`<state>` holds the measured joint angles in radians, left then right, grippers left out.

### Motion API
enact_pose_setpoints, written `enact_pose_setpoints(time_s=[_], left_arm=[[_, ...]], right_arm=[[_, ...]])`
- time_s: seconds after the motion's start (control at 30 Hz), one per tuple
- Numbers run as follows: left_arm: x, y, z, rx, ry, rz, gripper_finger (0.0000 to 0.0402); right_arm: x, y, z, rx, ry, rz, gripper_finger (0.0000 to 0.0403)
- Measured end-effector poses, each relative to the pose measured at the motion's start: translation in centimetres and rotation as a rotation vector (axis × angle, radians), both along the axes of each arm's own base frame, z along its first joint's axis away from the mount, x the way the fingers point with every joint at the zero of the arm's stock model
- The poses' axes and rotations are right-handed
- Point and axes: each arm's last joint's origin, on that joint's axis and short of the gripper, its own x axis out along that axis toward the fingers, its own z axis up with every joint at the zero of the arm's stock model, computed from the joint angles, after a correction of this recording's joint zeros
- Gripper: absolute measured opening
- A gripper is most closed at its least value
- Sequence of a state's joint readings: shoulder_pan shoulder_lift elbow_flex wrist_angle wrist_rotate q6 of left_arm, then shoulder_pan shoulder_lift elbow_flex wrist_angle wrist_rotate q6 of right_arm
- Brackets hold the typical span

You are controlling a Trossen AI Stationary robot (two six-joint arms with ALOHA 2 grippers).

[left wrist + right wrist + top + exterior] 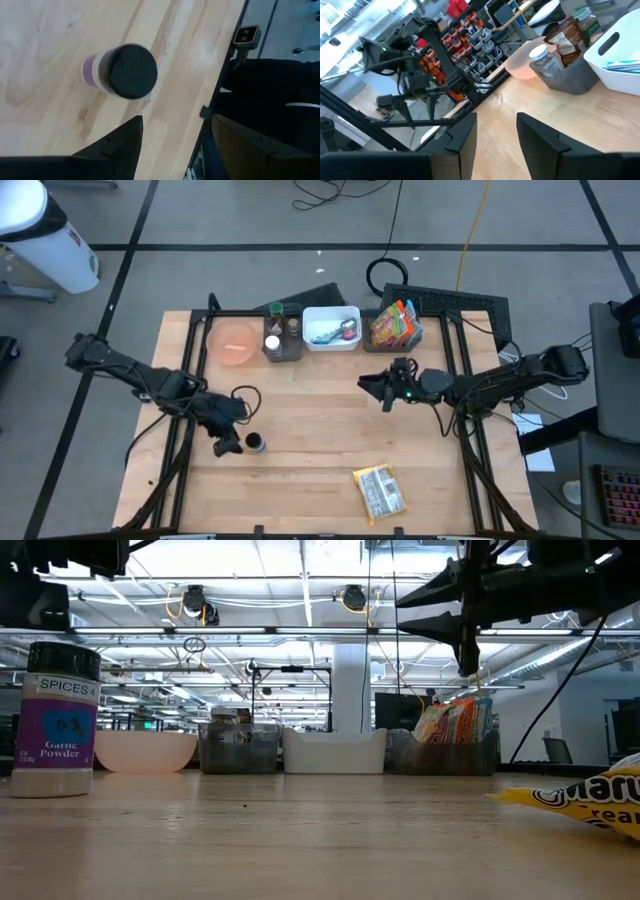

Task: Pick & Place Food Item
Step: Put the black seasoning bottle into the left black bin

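We are looking down on a wooden table (320, 450); the left gripper (232, 442) is hanging low over its left half, and the spice jar (256, 443) is standing upright on the wood just beside the fingertips, free of them; in the left wrist view we are seeing the jar's black lid from above with the two dark fingers spread wide and nothing between them, the jar lying clear beyond their tips. From table height the jar is showing a purple label reading garlic powder, and it is resting flat on the table.

The right gripper (384, 388) is waiting above the right half of the table, in front of the bins; its jaws are standing somewhat apart in the right wrist view, with nothing held.

Along the back edge we are seeing a pink bowl (232, 343), a dark bin of bottles (283, 335), a white bin (331, 327) and a bin of snack packets (395, 326), all in a row; near the front edge, well apart from both grippers, a yellow snack packet (380, 491) is lying flat.
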<state>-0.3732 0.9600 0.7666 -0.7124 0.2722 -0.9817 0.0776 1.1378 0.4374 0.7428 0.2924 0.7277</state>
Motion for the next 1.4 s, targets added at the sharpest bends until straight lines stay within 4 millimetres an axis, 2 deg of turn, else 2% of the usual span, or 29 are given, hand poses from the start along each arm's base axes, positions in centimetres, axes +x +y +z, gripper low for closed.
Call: enact_pose_setpoints(time_s=[0.47, 0.67, 1.0, 1.27, 1.4], left_arm=[[0.4, 0.9, 0.0, 0.166, -0.093, 0.019, 0.0244], [0.0, 1.2, -0.4, 0.242, -0.047, 0.036, 0.0244], [0.7, 0.9, -0.3, 0.231, -0.109, 0.007, 0.0243], [2.4, -0.1, -2.0, 0.167, 0.0, -0.09, 0.0243], [2.9, -0.2, -2.5, 0.195, 0.039, -0.093, 0.0243]], right_arm=[[0.2, 0.0, -0.5, 0.015, 0.028, 0.004, 0.013], [0.2, 0.0, -0.5, 0.016, 0.028, 0.004, 0.013], [0.2, 0.0, -0.5, 0.016, 0.027, 0.001, 0.013], [0.2, 0.0, -0.5, 0.015, 0.028, -0.024, 0.013], [0.2, 0.0, -0.6, 0.013, 0.032, -0.024, 0.013]])
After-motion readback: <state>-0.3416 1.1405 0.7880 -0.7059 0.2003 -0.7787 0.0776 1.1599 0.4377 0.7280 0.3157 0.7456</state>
